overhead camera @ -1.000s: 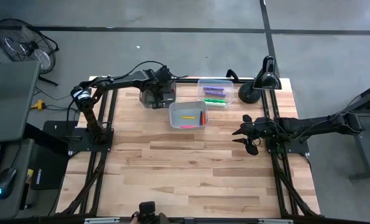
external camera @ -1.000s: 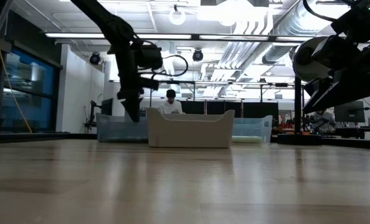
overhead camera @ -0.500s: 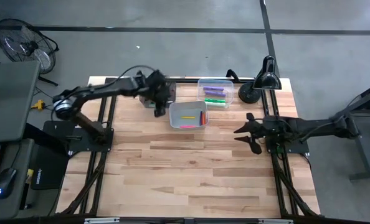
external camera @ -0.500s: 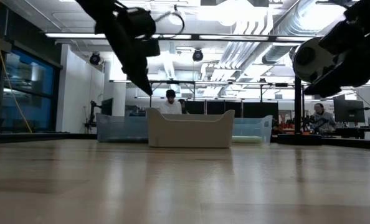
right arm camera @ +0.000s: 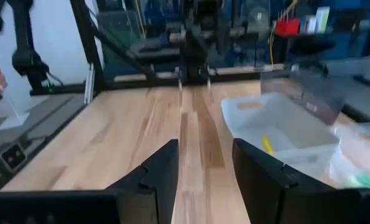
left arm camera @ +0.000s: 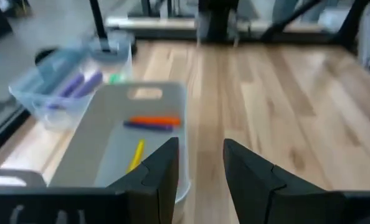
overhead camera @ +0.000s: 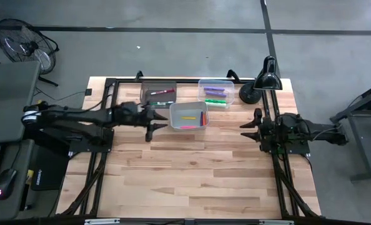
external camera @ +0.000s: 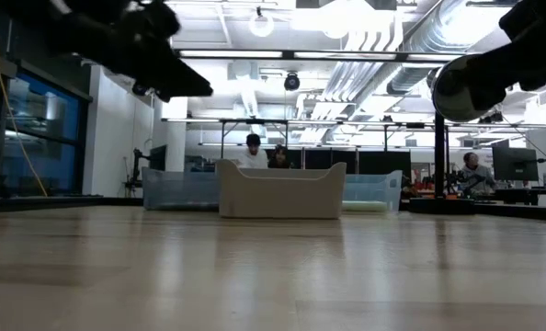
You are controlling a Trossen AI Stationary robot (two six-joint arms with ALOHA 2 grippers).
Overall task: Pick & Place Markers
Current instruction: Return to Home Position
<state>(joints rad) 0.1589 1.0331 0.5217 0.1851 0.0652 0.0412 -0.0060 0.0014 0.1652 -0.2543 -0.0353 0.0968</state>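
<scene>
Dark left gripper (overhead camera: 153, 124) is empty, its fingers (left arm camera: 163, 171) spread with bare wood showing between them. Half a second ago it hung nose-down over the black bin (overhead camera: 143, 94). Now it's off that bin and sits just beside the left wall of the gray bin (overhead camera: 188, 104), not touching. The left arm (overhead camera: 79, 115) has risen from a downward reach to a long, nearly level line from the table's left side, pointing at the right arm. In the low view it runs level across the upper left (external camera: 117, 46) instead of pointing down.

Right gripper (overhead camera: 250, 124) is also empty, fingers (right arm camera: 163, 171) apart. It has moved slightly toward its base at the table's (overhead camera: 192, 169) right side, and the arm behind it has pulled in shorter.

The markers (overhead camera: 188, 117) are all in bins:
- Gray bin: yellow, orange, purple and pink.
- Clear bin (overhead camera: 217, 80): purple and green.
- Black bin, now uncovered: one reddish and one green.
</scene>
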